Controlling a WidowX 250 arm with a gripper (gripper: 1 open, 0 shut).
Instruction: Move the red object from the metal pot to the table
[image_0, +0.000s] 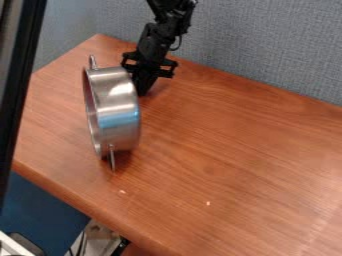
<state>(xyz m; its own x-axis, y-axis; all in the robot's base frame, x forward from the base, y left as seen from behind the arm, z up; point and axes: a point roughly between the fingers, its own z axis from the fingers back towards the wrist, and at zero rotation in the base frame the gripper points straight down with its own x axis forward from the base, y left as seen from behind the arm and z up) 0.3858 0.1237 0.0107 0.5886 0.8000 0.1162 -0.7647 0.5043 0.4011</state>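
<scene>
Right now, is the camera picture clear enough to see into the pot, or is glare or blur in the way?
Camera view: soft and low in detail. The pot lies on its side with its mouth turned away, so its inside is hidden. Its steel wall shows a broad pale sheen, not blinding. The dark gripper reads as a silhouette; fingers indistinct. Table evenly lit, with faint shadow beside the pot.

A shiny steel metal pot is seen tipped on its side on the reddish-brown wooden table, near the table's left edge, its mouth turned leftward. No red object can be made out.
</scene>
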